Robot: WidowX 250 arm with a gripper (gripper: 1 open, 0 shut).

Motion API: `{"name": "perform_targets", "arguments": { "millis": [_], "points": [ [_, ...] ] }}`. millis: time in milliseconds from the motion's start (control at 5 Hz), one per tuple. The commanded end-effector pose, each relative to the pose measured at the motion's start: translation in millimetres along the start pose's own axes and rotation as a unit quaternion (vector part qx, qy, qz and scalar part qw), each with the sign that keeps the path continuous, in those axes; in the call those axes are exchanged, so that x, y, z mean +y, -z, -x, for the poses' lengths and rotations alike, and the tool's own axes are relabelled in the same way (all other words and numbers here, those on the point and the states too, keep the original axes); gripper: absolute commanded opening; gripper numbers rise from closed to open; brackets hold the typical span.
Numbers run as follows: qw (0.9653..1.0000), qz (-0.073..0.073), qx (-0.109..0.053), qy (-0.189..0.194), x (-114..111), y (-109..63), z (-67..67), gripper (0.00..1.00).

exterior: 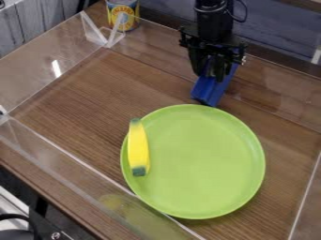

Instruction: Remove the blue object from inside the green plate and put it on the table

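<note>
The blue object (pixel 209 91) is a dark-blue block lying on the brown wooden table (pixel 113 94), just beyond the far rim of the green plate (pixel 207 173). My black gripper (pixel 216 73) points straight down over the block's upper end, shut on the blue object. A yellow banana (pixel 138 150) lies along the plate's left rim. The rest of the plate's surface holds nothing.
Clear acrylic walls (pixel 51 56) run around the table's edges. A yellow-labelled can (pixel 122 14) stands at the back left, outside the wall. A clear wall panel also runs along the near edge, close to the plate.
</note>
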State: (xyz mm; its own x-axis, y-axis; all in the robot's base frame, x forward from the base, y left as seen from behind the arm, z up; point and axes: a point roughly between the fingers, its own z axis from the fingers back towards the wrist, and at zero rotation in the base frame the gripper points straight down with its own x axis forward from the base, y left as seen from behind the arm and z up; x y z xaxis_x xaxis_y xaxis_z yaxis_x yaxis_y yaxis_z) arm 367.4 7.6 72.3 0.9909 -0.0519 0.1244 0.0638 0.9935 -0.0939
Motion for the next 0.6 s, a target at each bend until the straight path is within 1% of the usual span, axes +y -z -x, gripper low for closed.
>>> {"name": "perform_targets", "arguments": {
  "millis": [0,400],
  "points": [
    [0.9985,-0.010,-0.054,0.007,3.5,-33.8,-14.8,0.00],
    [0.9983,-0.013,-0.055,0.012,5.1,-33.9,-12.7,0.00]
  ]
}}
